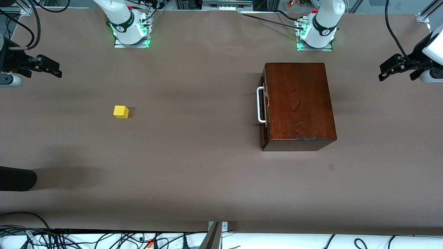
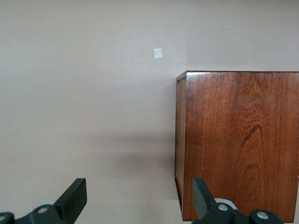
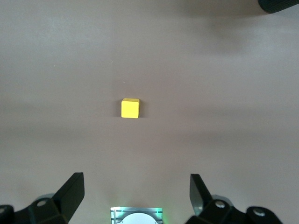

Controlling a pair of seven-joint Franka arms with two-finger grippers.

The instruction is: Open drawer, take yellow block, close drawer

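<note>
Our drawer (image 1: 263, 105) sits shut in the wooden box (image 1: 299, 102) at the left arm's end of the tabletop (image 1: 193, 166), its white handle (image 1: 260, 105) facing the yellow block (image 1: 121, 111), which lies bare on the tabletop well apart. Both end effectors hang open at the table's ends: left end effector (image 1: 398, 67), right end effector (image 1: 43, 67). We should hook the handle squarely and pull straight, steadying the box if it slides.

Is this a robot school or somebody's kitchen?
Probably a robot lab, not a kitchen. Two white robot arms are bolted at the edge of a brown table, loose cables lie along its edges, and a wooden box, a yellow block and a black cylinder sit on it.
</note>
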